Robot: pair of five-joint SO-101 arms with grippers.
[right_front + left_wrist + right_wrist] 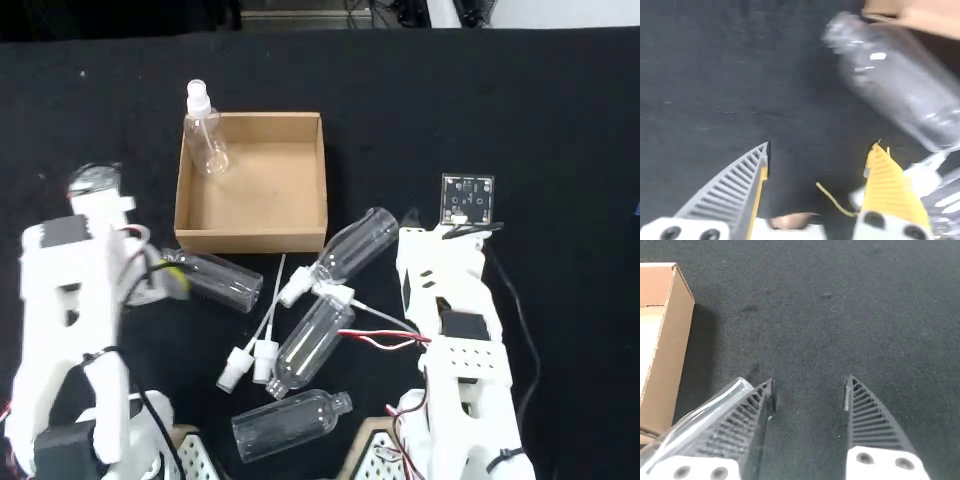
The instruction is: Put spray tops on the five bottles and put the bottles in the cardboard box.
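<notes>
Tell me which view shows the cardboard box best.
The high view: the whole cardboard box shows from above, open, one capped bottle standing in a corner. The right wrist view catches one outer wall and corner; the left wrist view, an edge.

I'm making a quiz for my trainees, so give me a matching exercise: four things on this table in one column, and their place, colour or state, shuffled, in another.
1. box
2. upright bottle
3. loose tops
4. left gripper

a. jaws apart
b. in the box's corner
c. lying outside the box
d. brown

Pairs: 1-d, 2-b, 3-c, 4-a
</notes>
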